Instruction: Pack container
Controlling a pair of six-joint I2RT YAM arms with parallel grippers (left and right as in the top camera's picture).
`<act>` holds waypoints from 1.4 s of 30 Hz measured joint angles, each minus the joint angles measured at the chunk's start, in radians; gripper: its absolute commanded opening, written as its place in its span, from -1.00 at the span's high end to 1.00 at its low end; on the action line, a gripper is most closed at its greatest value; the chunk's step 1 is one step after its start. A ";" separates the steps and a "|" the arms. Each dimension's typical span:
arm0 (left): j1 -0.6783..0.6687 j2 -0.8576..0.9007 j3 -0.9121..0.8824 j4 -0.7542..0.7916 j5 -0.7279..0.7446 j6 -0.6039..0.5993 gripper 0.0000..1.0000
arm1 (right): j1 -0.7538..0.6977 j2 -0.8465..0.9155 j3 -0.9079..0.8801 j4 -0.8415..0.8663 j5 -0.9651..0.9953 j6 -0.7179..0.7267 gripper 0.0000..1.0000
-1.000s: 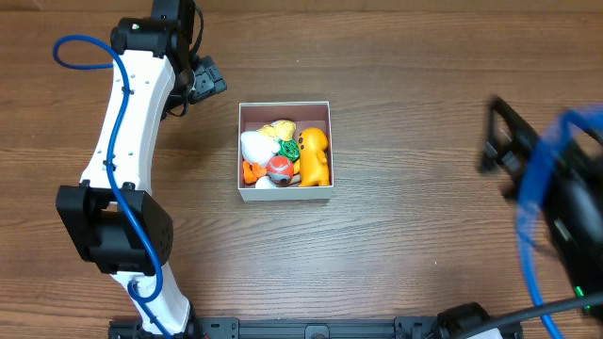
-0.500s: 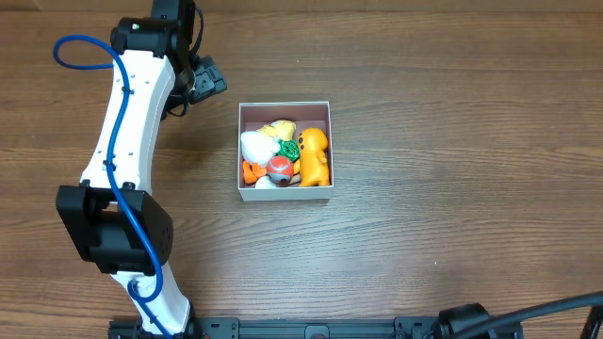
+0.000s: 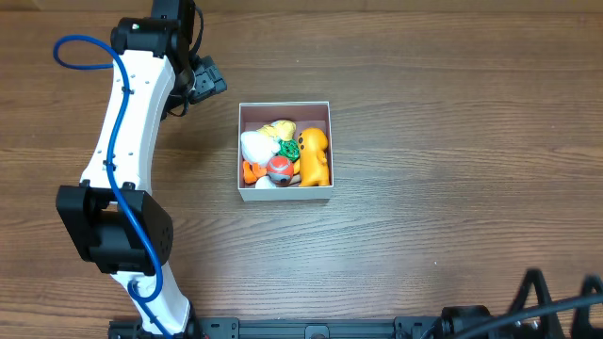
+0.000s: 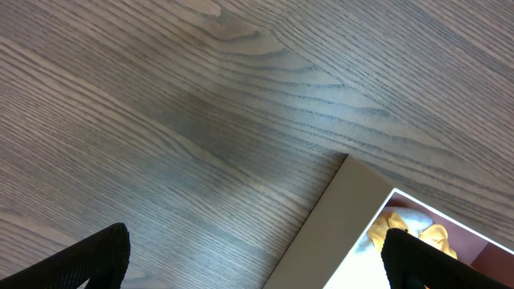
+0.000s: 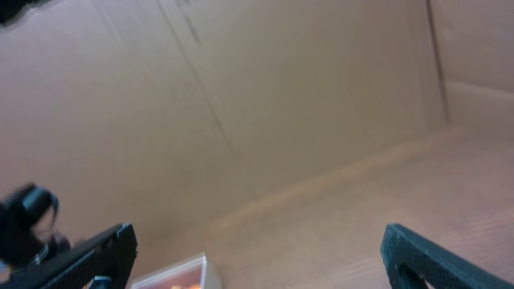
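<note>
The container sits near the middle of the wooden table, a shallow white-walled square box with toys crowded into its nearer half: an orange figure against the right wall, a red-and-grey ball beside it, a white toy at the left wall and a yellow toy behind them. The left gripper hangs up and to the left of the box's far left corner, near it but not touching. In the left wrist view its jaws stand spread wide with nothing between them, and the corner of the container pokes in at the lower right, close to the right-hand finger. The right gripper is likewise spread wide and empty, raised and facing a plain brown backdrop. From there the container shows only as a small sliver at the bottom edge, well apart from it
</note>
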 measured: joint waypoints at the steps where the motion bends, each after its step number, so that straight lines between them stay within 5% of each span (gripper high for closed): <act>1: 0.000 0.000 0.000 0.000 0.000 0.000 -1.00 | 0.000 -0.011 -0.044 0.045 -0.003 0.000 -1.00; 18: 0.000 0.000 0.000 0.000 0.000 0.000 -1.00 | 0.000 -0.032 -0.741 0.744 -0.150 -0.045 -1.00; 42: 0.000 0.000 0.000 0.000 0.000 0.000 -1.00 | 0.000 -0.032 -0.981 0.855 -0.236 -0.158 -1.00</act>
